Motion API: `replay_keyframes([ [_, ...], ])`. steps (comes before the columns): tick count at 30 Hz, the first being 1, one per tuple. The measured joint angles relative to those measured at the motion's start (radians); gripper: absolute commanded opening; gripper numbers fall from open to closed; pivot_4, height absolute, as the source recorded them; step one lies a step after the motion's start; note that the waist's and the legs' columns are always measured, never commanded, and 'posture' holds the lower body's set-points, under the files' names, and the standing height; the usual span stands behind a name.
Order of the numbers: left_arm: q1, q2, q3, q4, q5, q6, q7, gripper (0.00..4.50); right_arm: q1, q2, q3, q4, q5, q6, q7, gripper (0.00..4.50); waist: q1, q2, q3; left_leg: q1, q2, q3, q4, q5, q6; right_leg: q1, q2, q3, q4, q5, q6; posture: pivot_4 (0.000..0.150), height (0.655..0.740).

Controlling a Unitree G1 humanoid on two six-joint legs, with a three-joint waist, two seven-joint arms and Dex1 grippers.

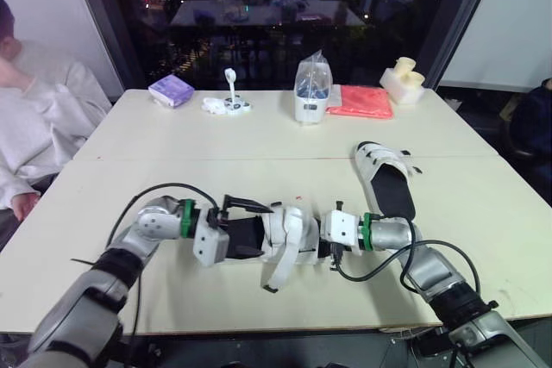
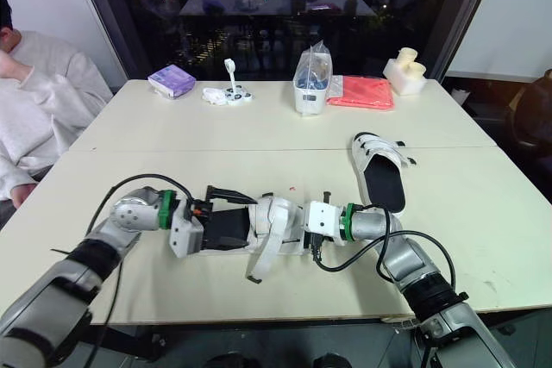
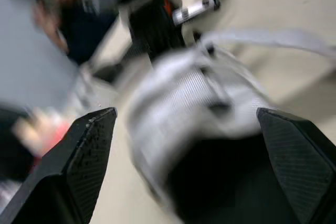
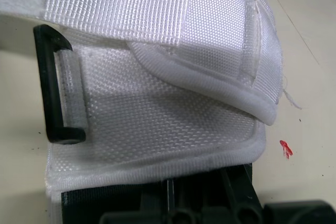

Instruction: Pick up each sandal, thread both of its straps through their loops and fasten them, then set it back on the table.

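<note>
A white sandal with a black footbed (image 1: 289, 234) lies near the table's front edge, between my two grippers. My left gripper (image 1: 246, 228) is at its heel end, open, one finger (image 3: 79, 161) on each side of the black footbed. From the other end, my right gripper (image 1: 317, 240) is shut on the edge of the sandal's white upper (image 4: 157, 129). A black plastic loop (image 4: 50, 85) sits on that upper. One long white strap (image 1: 278, 275) hangs loose toward the table's front edge. The second sandal (image 1: 385, 180) lies on the table to the right, farther back, with nothing touching it.
A person in a light top (image 1: 34, 118) sits at the left table edge. Along the far side are a purple packet (image 1: 171, 90), a small white item (image 1: 228, 105), a clear bag on a container (image 1: 311, 92), a red cloth (image 1: 360, 101) and a cream object (image 1: 403, 84).
</note>
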Motion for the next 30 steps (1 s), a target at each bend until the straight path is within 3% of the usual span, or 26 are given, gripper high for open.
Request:
replay_keyframes([
  [6, 0.187, 0.235, 0.048, -0.501, -0.464, 0.977, 0.003, 4.43, 0.000, 0.000, 0.000, 0.003, 0.000, -0.004, 0.001, 0.00, 0.001, 0.001, 0.001, 0.000, 0.000, -0.003, 0.000, 0.000, 0.000, 0.001, 0.002, 0.001, 0.000, -0.002, 0.002, 0.150, 0.7400],
  [9, 0.198, 0.270, 0.084, -0.637, -0.608, 1.303, 0.033, 4.43, -0.001, 0.001, 0.001, 0.006, 0.000, -0.005, 0.001, 0.00, 0.000, 0.002, 0.001, 0.001, -0.001, -0.004, 0.000, 0.000, 0.000, 0.002, 0.003, 0.001, 0.000, -0.003, 0.001, 0.150, 0.7400],
  [12, 0.222, 0.256, 0.107, -0.678, -0.659, 1.489, 0.060, 4.43, -0.001, 0.002, 0.002, 0.006, 0.000, -0.008, 0.001, 0.00, 0.001, 0.002, 0.001, 0.001, -0.001, -0.004, -0.001, 0.002, -0.004, 0.002, 0.005, 0.001, 0.001, -0.003, 0.002, 0.150, 0.7400],
  [16, 0.224, 0.167, 0.134, -0.688, -0.663, 1.590, 0.122, 4.43, 0.001, 0.001, 0.000, 0.006, 0.000, -0.007, 0.001, 0.00, 0.002, 0.002, 0.001, 0.001, -0.001, -0.004, 0.000, 0.004, -0.008, 0.003, 0.004, 0.001, 0.001, -0.003, 0.002, 0.150, 0.7400],
  [21, 0.223, 0.030, 0.128, -0.698, -0.576, 1.631, 0.204, 4.43, 0.008, 0.000, -0.003, -0.005, 0.000, -0.003, 0.000, 0.00, 0.002, 0.002, 0.001, 0.000, -0.001, -0.004, -0.001, 0.005, -0.009, 0.006, 0.004, 0.001, 0.001, -0.003, 0.002, 0.150, 0.7400],
  [30, 0.205, -0.070, 0.129, -0.677, -0.486, 1.675, 0.186, 4.43, 0.024, -0.003, -0.015, -0.022, -0.002, 0.006, -0.001, 0.00, 0.008, 0.002, 0.001, 0.000, -0.001, -0.004, -0.001, 0.003, -0.012, 0.006, 0.004, 0.001, 0.000, -0.003, 0.002, 0.150, 0.7400],
])
